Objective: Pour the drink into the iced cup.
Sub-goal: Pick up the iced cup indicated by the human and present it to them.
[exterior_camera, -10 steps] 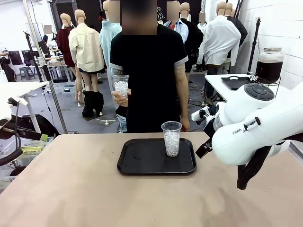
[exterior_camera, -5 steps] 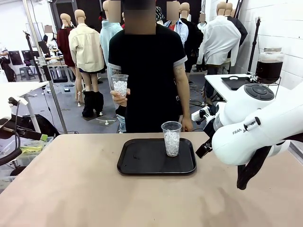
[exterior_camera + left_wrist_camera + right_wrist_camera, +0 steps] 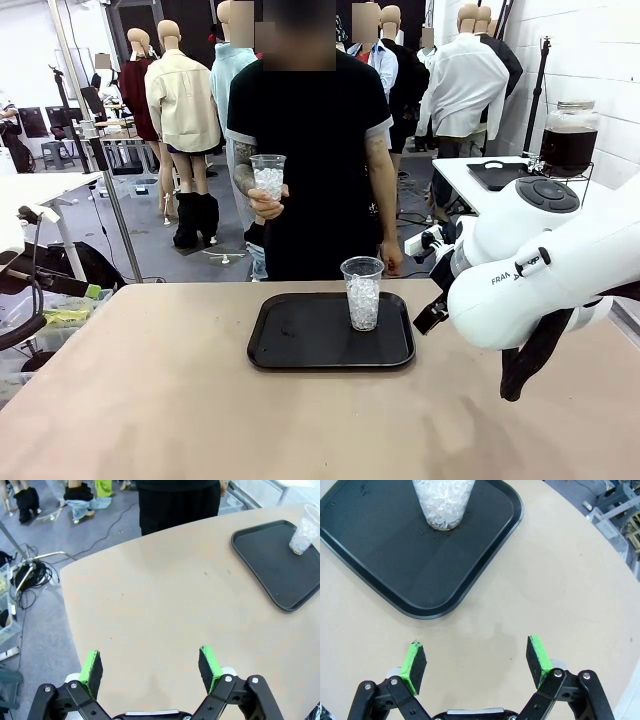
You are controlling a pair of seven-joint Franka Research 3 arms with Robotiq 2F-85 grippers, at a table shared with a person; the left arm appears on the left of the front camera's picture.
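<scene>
A clear plastic cup of ice point(image 3: 362, 292) stands upright on the right part of a black tray point(image 3: 300, 345); it is also in the right wrist view as the cup of ice point(image 3: 445, 502) and in the left wrist view as the cup of ice point(image 3: 305, 530). The person across the table holds a second iced cup point(image 3: 267, 178) in one hand at chest height. My right gripper point(image 3: 476, 662) hangs open above bare table just off the tray point(image 3: 380, 555). My left gripper point(image 3: 150, 667) is open over the table, well away from the tray point(image 3: 272, 565).
The white right arm point(image 3: 540, 270) fills the front view's right side beside the tray. A dark drink dispenser point(image 3: 569, 135) stands on a side table at the back right. Cables and bins lie on the floor past the table's left edge point(image 3: 67, 615).
The person's hand has carried the second iced cup slightly right and a bit forward. Both arms and the cup on the tray have stayed still.
</scene>
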